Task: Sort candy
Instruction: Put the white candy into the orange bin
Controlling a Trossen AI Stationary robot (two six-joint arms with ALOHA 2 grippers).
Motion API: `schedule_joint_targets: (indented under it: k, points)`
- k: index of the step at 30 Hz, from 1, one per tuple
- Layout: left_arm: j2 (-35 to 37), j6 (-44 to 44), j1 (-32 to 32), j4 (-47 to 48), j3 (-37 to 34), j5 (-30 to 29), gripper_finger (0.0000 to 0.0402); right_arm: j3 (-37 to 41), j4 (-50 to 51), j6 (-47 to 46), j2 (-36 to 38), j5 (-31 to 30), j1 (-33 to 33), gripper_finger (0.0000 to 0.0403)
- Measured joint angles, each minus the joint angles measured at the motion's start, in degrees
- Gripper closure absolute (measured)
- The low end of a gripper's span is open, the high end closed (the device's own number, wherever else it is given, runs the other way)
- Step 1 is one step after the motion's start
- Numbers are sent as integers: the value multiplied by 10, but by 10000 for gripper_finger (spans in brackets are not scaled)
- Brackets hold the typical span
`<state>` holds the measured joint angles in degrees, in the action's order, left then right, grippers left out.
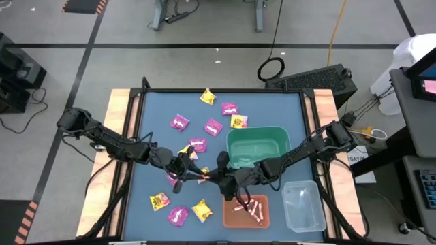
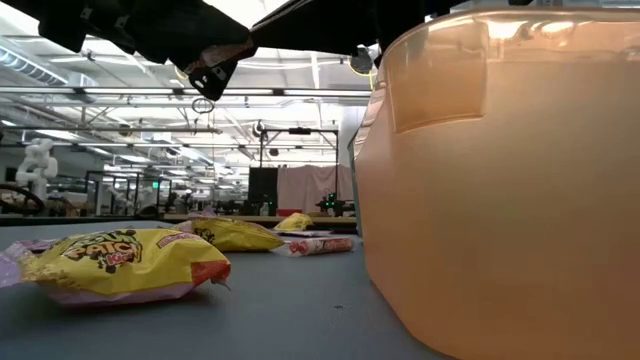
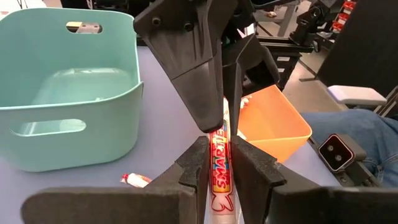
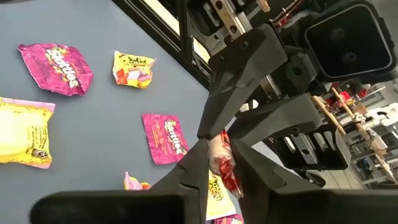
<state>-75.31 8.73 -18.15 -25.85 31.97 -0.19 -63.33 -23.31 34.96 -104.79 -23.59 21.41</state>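
Candy stick (image 3: 221,177) was held above the blue table (image 1: 157,109), clamped by the left gripper (image 3: 221,171) and, apparently, by the right gripper (image 4: 219,163), both nearly closed on it.

The table (image 1: 157,109) has a matt, smooth blue-grey top edged with pale bare wood at the sides. The green bin (image 3: 68,93) is smooth plastic with a soft satin sheen; the orange bin (image 2: 500,180) is translucent plastic, glossy where light strikes it, and the clear bin (image 1: 303,204) is see-through plastic. The candy stick (image 3: 221,174) wears a shiny printed wrapper (crinkled at its twisted end). The yellow packet (image 2: 125,262) is glossy, wrinkled film, as are the purple packets (image 4: 56,67). The left gripper (image 3: 219,177) and right gripper (image 4: 221,165) have matt dark plastic fingers (image 3: 193,68).
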Motion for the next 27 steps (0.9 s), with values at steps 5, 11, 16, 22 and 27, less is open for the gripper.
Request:
schedule_joint_targets:
  k: [5, 11, 16, 22, 27]
  points:
    - [0, 0, 0, 0, 0, 0, 331, 0, 0, -2, 0, 0, 0, 366]
    - [0, 0, 0, 4, 0, 0, 301, 0, 0, -3, 0, 0, 1, 363]
    - [0, 0, 0, 33, 0, -5, 236, 0, 4, -30, 0, 18, 0, 366]
    - [0, 0, -5, 33, 0, -8, 152, 0, 30, -71, 0, 30, 2, 367]
    - [0, 0, -7, 36, 0, -8, 112, 0, 37, -89, 0, 30, 11, 366]
